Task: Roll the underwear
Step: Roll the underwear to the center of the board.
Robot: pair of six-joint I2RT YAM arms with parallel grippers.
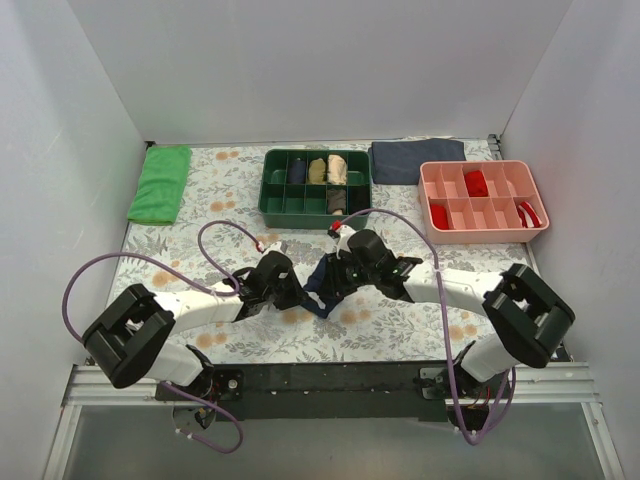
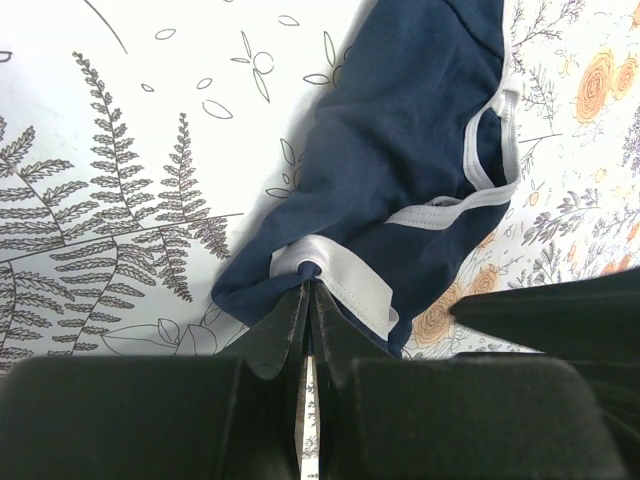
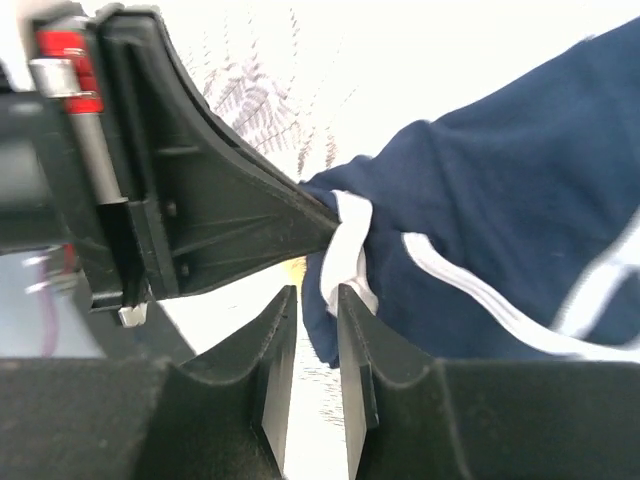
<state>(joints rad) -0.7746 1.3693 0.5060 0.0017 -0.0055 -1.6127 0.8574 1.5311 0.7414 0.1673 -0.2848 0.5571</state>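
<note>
- The small navy blue fabric underwear with white piping (image 1: pixel 322 298) (image 2: pixel 400 150) (image 3: pixel 500 200) hangs bunched between the two grippers at the middle of the flower-printed table cover (image 1: pixel 230 190), closer to the green tray than to the near edge.
- The left gripper (image 1: pixel 296 288) (image 2: pixel 308 295) is clenched on a white-piped hem at one corner of the underwear. The rest of the cloth spreads away from it over the fern print.
- The right gripper (image 1: pixel 338 278) (image 3: pixel 313 300) shows only a narrow slit between its fingers, with a fold of navy cloth and piping at the tips. I cannot tell whether it is pinching the cloth.
- The two grippers sit just beside each other, tips almost touching.
- A strip of bare cover lies between the grippers and the dark green plastic compartment tray (image 1: pixel 300 218) holding rolled garments.
- Right of that tray stands a pink plastic compartment tray (image 1: pixel 490 235) with red items. A flat grey-blue folded cloth (image 1: pixel 418 160) lies behind, between the two trays.
- A bright green folded cloth (image 1: pixel 160 183) lies at the far left edge, against the white wall.
- Open cover lies behind both arms and in front of the grippers.
</note>
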